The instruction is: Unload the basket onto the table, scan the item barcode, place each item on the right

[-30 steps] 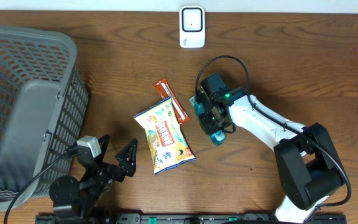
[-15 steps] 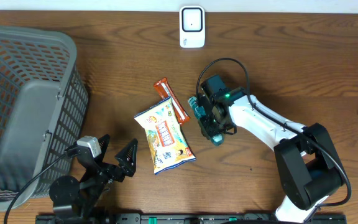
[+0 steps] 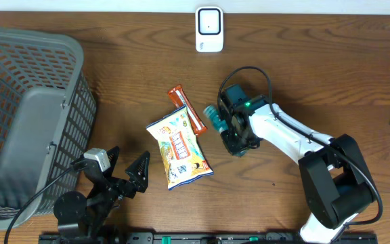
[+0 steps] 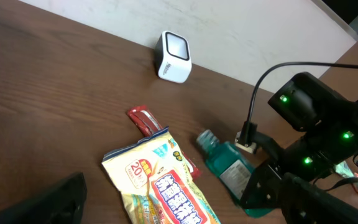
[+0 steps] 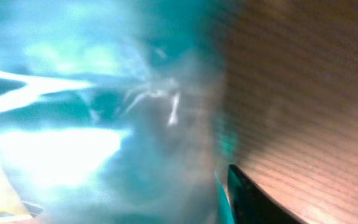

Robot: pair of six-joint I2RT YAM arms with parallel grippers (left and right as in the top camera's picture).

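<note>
**Right pincer is down on the blue-green bottle**

The bottle point(image 3: 212, 114) lies flat on the brown table point(image 3: 330, 68), near the middle. Its cap end points toward the red snack bar point(image 3: 187, 108), which is just beside it. The right pincer point(image 3: 234, 132) sits low over the bottle's other end, and the bottle fills that arm's own camera view. I cannot tell if the pincer is squeezing the bottle or only touching it.

The left pincer point(image 3: 126, 164) is open as wide as it goes and holds nothing — it is down by the gray basket point(image 3: 26, 81).

A yellow snack bag point(image 3: 179, 150) lies beside the red bar. The white scanner point(image 3: 209, 29) stands at the far edge of the table — well apart from the bottle.
</note>
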